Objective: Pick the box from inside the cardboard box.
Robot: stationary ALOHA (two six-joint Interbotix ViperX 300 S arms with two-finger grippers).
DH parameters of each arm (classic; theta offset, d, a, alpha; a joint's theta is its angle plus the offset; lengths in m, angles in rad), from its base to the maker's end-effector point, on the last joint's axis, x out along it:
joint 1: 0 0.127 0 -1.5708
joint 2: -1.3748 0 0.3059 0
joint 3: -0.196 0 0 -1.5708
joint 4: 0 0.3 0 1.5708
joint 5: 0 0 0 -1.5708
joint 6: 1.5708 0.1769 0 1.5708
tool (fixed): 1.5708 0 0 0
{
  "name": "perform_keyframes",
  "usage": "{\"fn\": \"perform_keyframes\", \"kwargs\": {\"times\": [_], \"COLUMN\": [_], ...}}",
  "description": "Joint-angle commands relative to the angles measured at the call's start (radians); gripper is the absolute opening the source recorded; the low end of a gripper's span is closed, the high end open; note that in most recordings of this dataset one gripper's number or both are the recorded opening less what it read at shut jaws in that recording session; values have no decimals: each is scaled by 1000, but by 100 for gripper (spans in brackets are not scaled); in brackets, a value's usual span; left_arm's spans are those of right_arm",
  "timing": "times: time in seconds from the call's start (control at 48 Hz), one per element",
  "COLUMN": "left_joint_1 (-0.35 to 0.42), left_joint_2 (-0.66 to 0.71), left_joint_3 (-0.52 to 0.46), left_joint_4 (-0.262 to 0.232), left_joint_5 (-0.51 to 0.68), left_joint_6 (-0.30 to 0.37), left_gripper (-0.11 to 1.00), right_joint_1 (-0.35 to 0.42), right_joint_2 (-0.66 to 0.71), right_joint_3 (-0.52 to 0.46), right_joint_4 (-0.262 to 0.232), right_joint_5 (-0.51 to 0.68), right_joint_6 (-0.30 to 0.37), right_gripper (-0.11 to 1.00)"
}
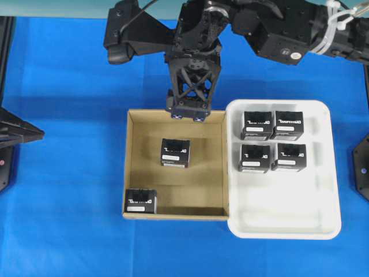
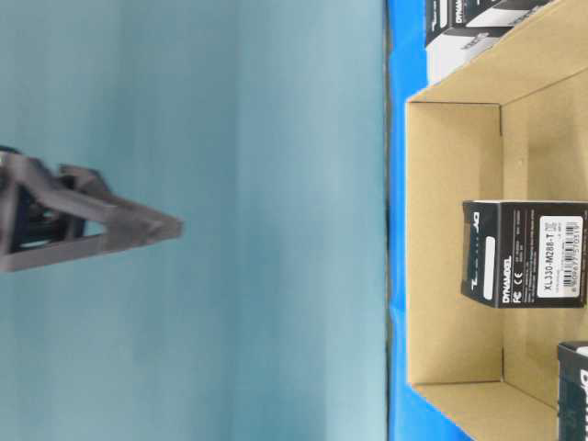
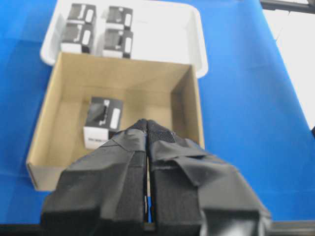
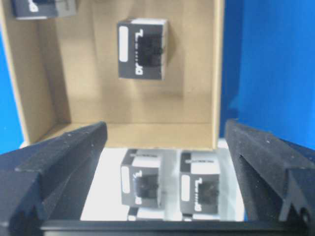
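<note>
Inside the corrugated brown cardboard box [image 1: 216,167], a matte black cuboid box [image 1: 175,153].

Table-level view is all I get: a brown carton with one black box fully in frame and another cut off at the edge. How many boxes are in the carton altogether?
Observer: Two. In the cardboard box, one box sits near the middle and a second box in a corner.
Operator: Is either gripper open?
Observer: The right gripper is wide open and empty, above the carton's far wall. The left gripper is shut, its jaws together.
Operator: What holds the boxes at my picture's top edge?
Observer: A white tray beside the carton, holding four tray boxes in two rows.
</note>
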Motion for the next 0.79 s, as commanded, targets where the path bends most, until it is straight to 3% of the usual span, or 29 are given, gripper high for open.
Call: {"fn": "perform_keyframes", "kwargs": {"times": [0.0,0.417,0.563,0.771], "left_joint_1": [-3,-3,-3,-3], "left_joint_2": [3,0,0,0], "left_joint_3": [-32,-35,-35,-35], "left_joint_4": [2,2,2,2], "left_joint_5": [-8,-5,-6,-5], "left_joint_6": [-2,-2,-2,-2], "left_gripper": [-3,-3,-3,-3], "right_joint_1": [8,28,44,63], "right_joint_2": [-23,-48,-38,-26], "right_joint_3": [-31,5,110,285], "right_joint_4": [-2,-9,-8,-8], "right_joint_5": [6,5,-83,-302], "right_joint_6": [3,38,38,38], "right_gripper": [99,99,99,99]}}
